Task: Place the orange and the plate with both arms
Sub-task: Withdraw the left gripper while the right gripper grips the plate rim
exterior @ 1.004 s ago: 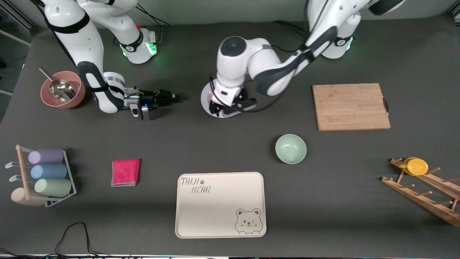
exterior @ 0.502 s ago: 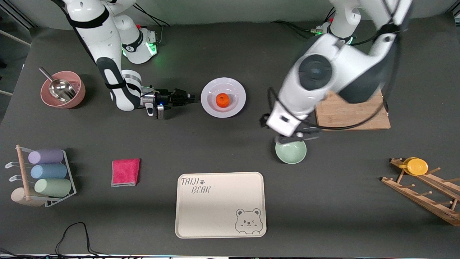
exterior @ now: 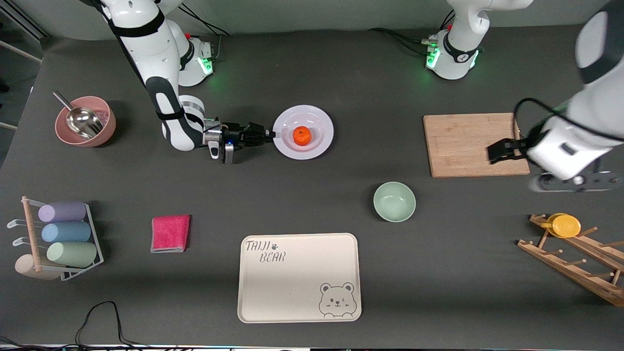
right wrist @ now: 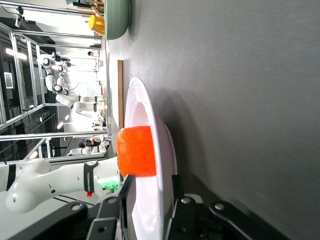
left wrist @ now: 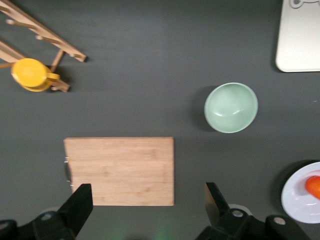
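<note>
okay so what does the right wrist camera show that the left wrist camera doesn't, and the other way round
Only the right wrist view shows the right gripper, its fingers one on each side of the plate's rim, with the orange sitting in the plate.

Only the left wrist view shows the left gripper, open and empty above the wooden cutting board, plus a corner of the cream tray and the wooden rack.

Both show the plate, the orange, the green bowl, the yellow cup and the cutting board, seen edge-on from the right wrist.
</note>
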Action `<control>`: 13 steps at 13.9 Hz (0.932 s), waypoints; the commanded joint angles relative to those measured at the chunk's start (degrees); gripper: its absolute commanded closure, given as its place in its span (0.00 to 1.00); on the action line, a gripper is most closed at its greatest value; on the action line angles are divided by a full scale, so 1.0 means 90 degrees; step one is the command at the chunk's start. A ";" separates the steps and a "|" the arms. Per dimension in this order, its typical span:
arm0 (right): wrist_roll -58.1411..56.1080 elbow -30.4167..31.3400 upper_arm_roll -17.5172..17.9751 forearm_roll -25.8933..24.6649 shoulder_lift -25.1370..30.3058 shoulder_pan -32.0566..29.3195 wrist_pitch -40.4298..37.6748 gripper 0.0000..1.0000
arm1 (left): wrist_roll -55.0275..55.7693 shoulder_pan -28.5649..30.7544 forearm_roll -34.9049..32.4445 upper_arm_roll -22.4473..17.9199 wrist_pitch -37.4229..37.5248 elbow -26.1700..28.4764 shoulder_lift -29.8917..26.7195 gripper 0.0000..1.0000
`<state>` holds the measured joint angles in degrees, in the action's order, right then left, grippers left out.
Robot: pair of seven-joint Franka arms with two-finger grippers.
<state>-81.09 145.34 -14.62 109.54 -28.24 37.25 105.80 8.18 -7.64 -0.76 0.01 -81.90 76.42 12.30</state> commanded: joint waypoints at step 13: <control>0.0638 -0.0251 -0.0075 0.0251 0.0361 0.0178 -0.0202 1.00 | -0.0949 -0.0177 -0.0189 -0.0675 -0.1330 0.2544 -0.1748 0.00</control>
<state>-79.54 143.27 -14.77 111.05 -29.13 38.63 104.53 -0.36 -7.89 -1.49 -5.29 -93.00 97.58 -1.70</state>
